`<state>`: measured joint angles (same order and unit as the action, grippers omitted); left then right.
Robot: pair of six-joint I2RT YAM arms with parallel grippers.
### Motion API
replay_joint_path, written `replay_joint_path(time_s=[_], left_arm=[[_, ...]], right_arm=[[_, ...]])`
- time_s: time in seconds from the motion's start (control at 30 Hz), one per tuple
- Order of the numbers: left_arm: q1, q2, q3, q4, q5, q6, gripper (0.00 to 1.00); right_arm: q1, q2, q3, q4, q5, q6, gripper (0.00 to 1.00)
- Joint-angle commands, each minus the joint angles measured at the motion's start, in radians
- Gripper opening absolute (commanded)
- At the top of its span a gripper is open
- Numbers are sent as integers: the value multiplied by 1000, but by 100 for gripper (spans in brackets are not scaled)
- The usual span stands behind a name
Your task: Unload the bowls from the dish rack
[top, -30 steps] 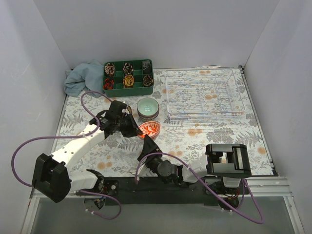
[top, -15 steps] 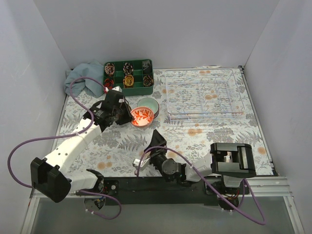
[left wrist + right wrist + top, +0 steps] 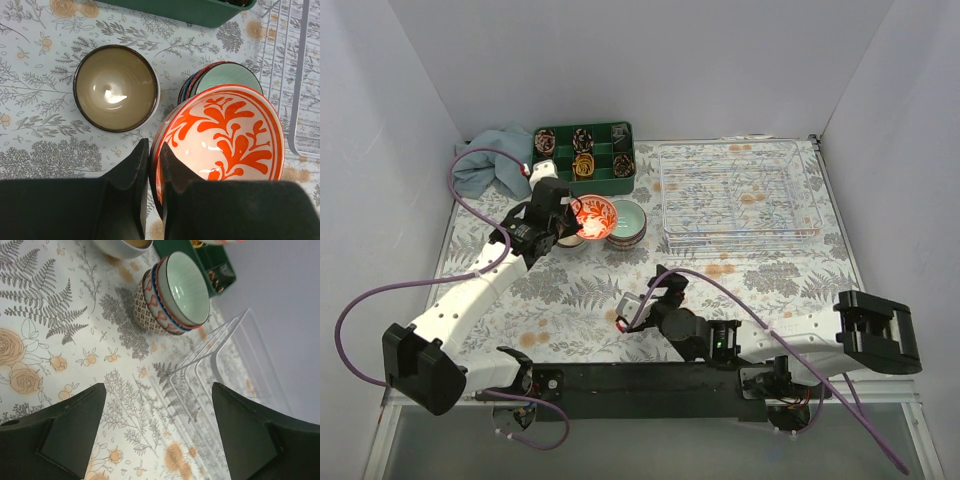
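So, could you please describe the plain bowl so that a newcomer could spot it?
Find the green compartment tray at the back. In front of it, left of the mint-lined stack, the plain bowl stands alone. It is beige inside with a dark rim, unlike the orange-patterned bowl held beside it.

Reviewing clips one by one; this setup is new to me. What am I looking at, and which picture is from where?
Two robot arms are bolted at the near edge of a table. The wide picture looks down from above; the other two come from a camera on each wrist. The left gripper is shut on the rim of an orange-patterned bowl. Beside it sit a beige bowl and a stack of bowls. The right gripper is open. The wire rack looks empty; a green tray and blue cloth lie farther back.
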<state>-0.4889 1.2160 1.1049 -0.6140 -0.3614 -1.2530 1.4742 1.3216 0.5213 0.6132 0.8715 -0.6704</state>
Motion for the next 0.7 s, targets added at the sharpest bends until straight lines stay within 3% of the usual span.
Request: replay_joint_path(time_s=[0.0,0.27,0.67], left_arm=[[7,-6,-25,126,-31,32,0],[7,105,24,226,130,47,0],[7,312,165,298,196,102,0]], right_arm=[[-84,-105,52,-246,-147,297,94],[-299,-208,112,-427,-369,532,93],[-443,-262,115,-483,-451,638,92]])
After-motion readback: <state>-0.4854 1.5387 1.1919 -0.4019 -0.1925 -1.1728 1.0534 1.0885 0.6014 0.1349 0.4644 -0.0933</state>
